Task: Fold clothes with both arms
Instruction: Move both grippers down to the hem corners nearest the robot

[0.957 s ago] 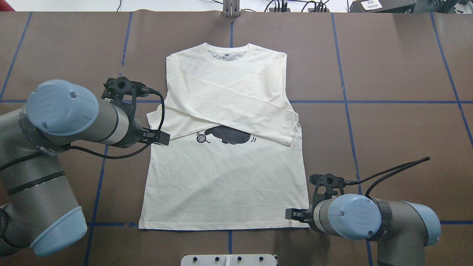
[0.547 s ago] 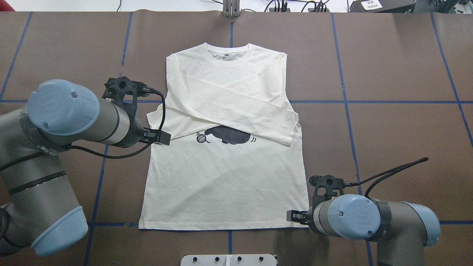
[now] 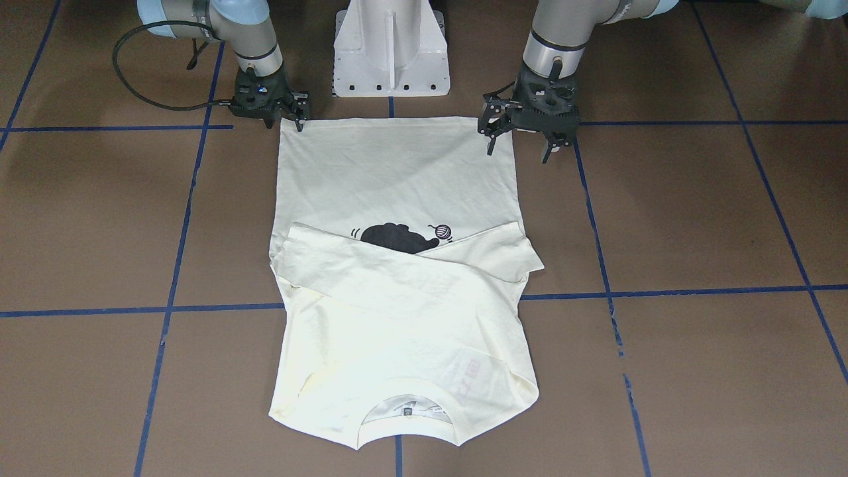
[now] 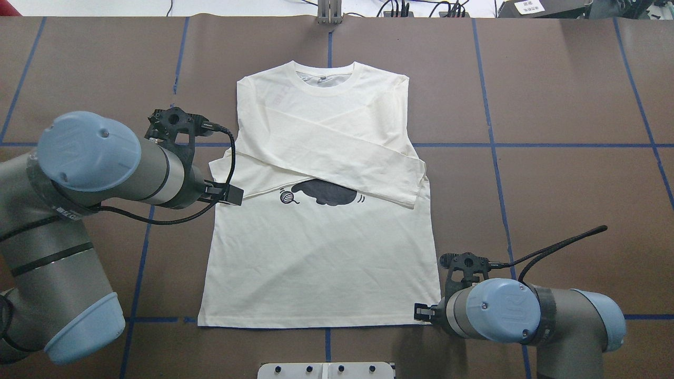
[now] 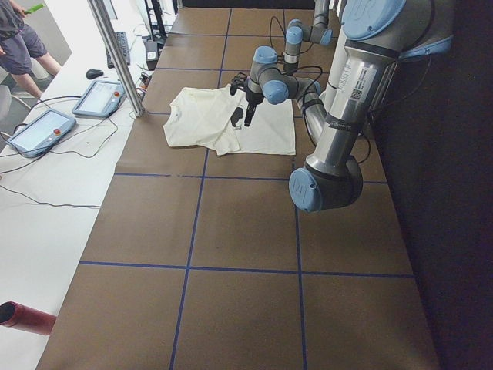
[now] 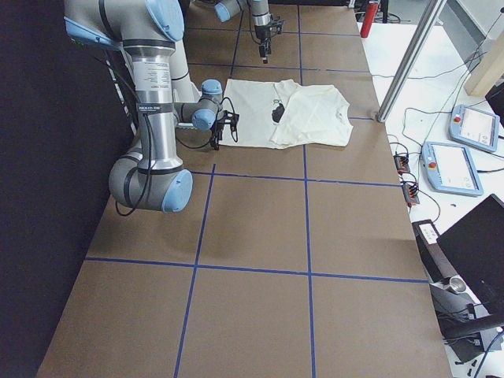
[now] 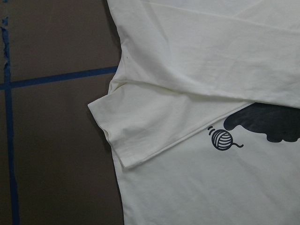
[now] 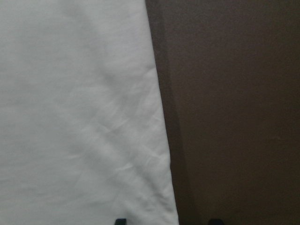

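Observation:
The cream shirt lies flat, print side up, collar at the far side. Both sleeves are folded across the chest and cover the top of the black cat; the yarn ball shows. My left gripper hangs open and empty well above the shirt's left edge, near the folded sleeve cuff. Its fingers do not show in the left wrist view. My right gripper is low at the near right hem corner. It is open, with its fingertips straddling the shirt's side edge.
The brown table mat is marked with blue tape lines. The white pedestal base stands at the near edge, just behind the hem. A metal post, tablets and a person are beyond the far edge.
The right arm has barely moved, keeping its gripper at the hem corner. The left arm has barely moved. The shirt is unchanged.

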Available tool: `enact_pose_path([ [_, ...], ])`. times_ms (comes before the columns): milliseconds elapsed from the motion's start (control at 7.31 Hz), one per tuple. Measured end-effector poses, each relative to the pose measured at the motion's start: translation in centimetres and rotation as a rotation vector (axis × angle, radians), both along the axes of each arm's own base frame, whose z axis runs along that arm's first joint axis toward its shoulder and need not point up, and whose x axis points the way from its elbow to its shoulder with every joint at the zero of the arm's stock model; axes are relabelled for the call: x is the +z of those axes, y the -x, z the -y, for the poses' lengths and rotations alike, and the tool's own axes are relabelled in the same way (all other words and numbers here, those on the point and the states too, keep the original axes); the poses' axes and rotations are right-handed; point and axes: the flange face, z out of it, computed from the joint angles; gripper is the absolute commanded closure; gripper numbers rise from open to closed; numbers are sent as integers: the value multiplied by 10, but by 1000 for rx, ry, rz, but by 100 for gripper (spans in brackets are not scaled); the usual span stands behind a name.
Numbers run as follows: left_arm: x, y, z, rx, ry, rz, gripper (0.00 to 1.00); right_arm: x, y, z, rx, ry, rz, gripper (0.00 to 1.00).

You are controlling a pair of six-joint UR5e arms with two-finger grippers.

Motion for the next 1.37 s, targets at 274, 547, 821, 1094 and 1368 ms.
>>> enact_pose_path([
  [274,0,1,1,-2,-1,-1,0,-2,-2,0,-1,1,3,100],
  [547,0,1,1,-3,-1,0,0,-6,-5,0,0,0,13,100],
  [821,1,1,1,-4,3,0,0,-18,-12,2,10,-9,38,100],
  [1094,12,-5,-8,-48,91,-15,4,-36,-26,7,34,-20,76,100],
  [1368,39,-35,-63,-105,266,-74,4,-42,-34,15,54,-23,89,100],
])
